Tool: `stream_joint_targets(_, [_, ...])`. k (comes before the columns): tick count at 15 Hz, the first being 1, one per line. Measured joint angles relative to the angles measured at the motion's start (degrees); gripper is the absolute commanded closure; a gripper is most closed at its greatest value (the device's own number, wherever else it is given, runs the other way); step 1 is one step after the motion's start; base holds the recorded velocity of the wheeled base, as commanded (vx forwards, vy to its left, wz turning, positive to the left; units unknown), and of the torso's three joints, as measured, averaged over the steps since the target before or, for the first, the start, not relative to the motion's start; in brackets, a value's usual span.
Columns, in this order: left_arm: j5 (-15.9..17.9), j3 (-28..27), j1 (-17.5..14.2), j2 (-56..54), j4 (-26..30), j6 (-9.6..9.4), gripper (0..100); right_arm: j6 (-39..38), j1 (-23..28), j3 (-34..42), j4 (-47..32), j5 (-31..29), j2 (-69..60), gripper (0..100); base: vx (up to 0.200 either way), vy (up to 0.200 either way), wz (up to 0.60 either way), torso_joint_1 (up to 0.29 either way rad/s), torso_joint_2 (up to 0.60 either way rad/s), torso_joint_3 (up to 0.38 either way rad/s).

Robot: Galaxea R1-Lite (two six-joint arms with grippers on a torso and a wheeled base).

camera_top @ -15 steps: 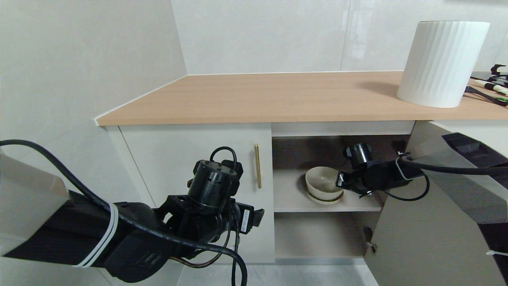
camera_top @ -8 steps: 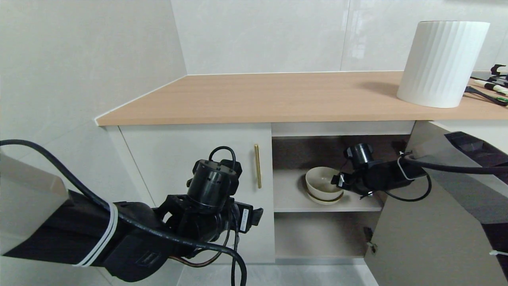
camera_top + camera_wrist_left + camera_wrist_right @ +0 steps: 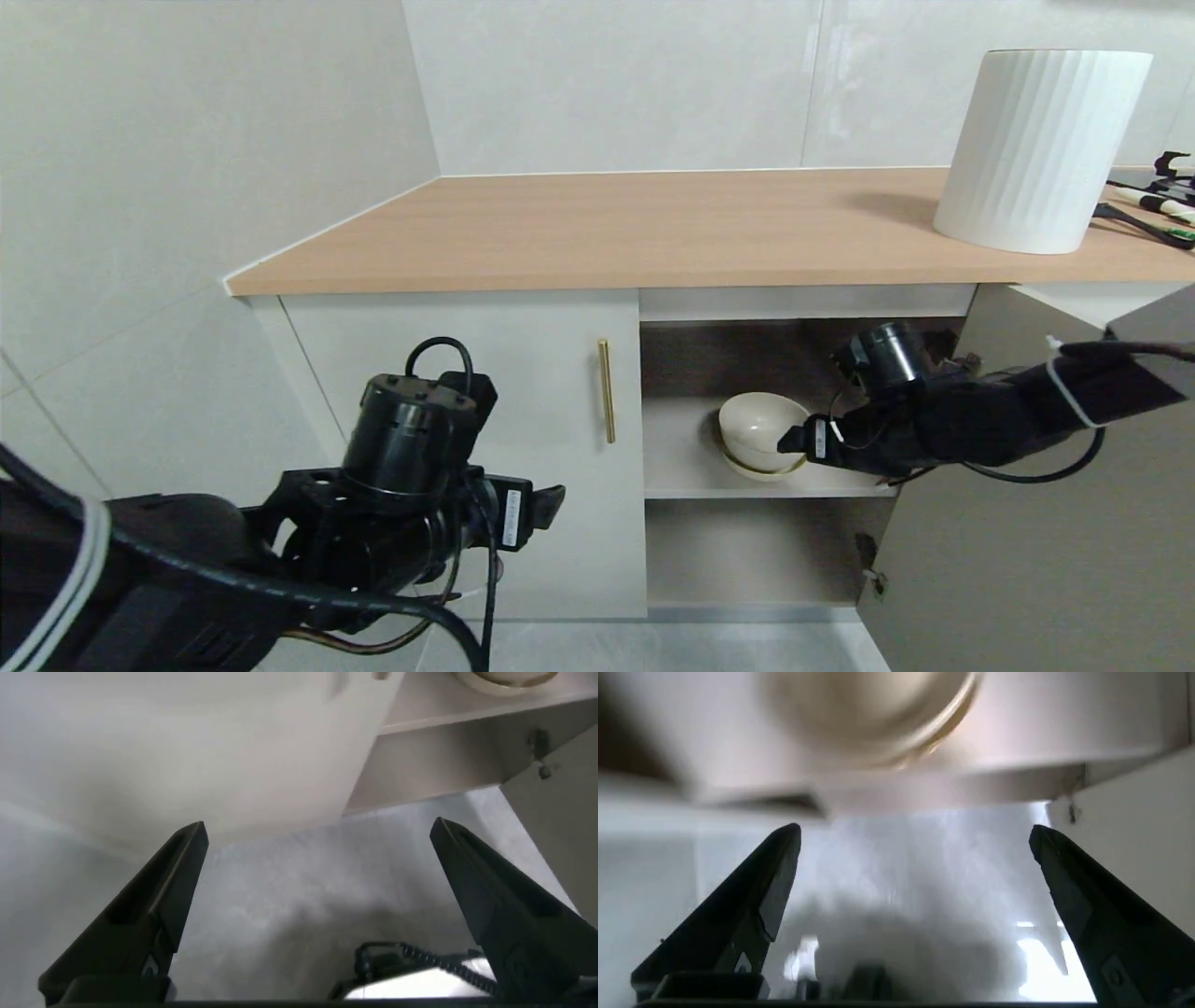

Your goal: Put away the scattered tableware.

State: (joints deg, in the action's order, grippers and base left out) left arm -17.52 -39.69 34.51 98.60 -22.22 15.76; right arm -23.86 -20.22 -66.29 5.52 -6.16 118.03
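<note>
A cream bowl (image 3: pixel 758 425) rests in a shallow dish (image 3: pixel 764 467) on the middle shelf (image 3: pixel 681 467) of the open cabinet. My right gripper (image 3: pixel 794 439) hovers just right of the bowl at the shelf's front, apart from it. In the right wrist view the right gripper (image 3: pixel 915 835) is open and holds nothing, with the bowl (image 3: pixel 868 709) ahead of it. My left gripper (image 3: pixel 551 499) hangs low before the closed left door. The left wrist view shows the left gripper (image 3: pixel 318 835) open over the floor, with the bowl (image 3: pixel 495 679) far off.
The cabinet's right door (image 3: pixel 1027 560) stands open toward me, close under my right arm. The left door (image 3: pixel 448 373) is closed, with a gold handle (image 3: pixel 606 390). On the counter (image 3: pixel 607 233) stand a white ribbed container (image 3: pixel 1041 149) and some utensils (image 3: pixel 1153 201).
My right gripper has drawn back from the bowl toward the shelf's front, and the bowl now sits more level. My left arm has moved left.
</note>
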Motion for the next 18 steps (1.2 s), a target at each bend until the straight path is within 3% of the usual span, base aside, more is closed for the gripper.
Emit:
stream_joint_targets(4, [0.6, 7.6, -0.7, -10.6, 3.4, -0.17, 0, 1.5, -4.3, 15.3, -3.2, 1.3, -15.0, 0, 0.0, 0.0, 0.0, 0.0, 0.0, 0.0])
stream_joint_targets(8, [0.7, 11.9, -0.4, -16.3, 4.4, 1.74, 0, 1.6, -7.6, 25.3, -3.3, 0.9, -22.0, 0, -0.1, 0.0, 0.0, 0.0, 0.0, 0.001])
stream_joint_targets(18, [0.7, 12.6, 0.6, -17.8, 4.6, 1.97, 0, 1.8, -10.3, 29.1, -3.3, 1.0, -29.4, 0, -0.2, 0.0, 0.0, 0.003, 0.0, 0.005])
